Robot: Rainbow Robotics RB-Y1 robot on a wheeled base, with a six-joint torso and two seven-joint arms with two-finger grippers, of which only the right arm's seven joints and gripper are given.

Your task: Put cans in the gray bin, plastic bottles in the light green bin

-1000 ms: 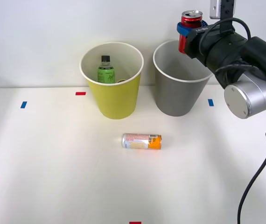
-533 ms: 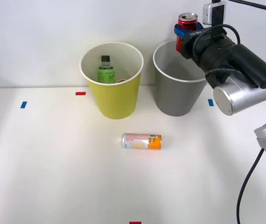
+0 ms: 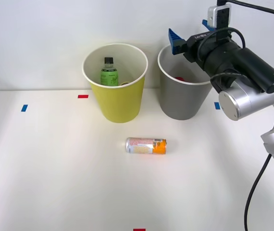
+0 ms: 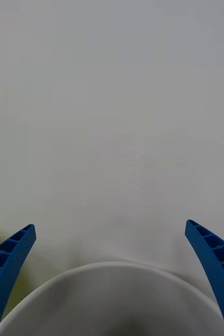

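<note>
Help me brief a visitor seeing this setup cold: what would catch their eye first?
Probably the two tall tapered wastebaskets at the back of the white table: the yellow-green bin holding a small green plastic bottle, and the gray bin with the open blue-fingered right gripper above it. A slim pink-and-orange can lies on its side in front.

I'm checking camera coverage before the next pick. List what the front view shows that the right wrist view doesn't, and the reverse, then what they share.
Front view alone: the green bottle inside the light green bin, the pink and orange can lying on the table, and a bit of the red can in the gray bin. Right wrist view alone: both spread blue fingers head-on. Shared: the open right gripper above the gray bin's white rim.
</note>
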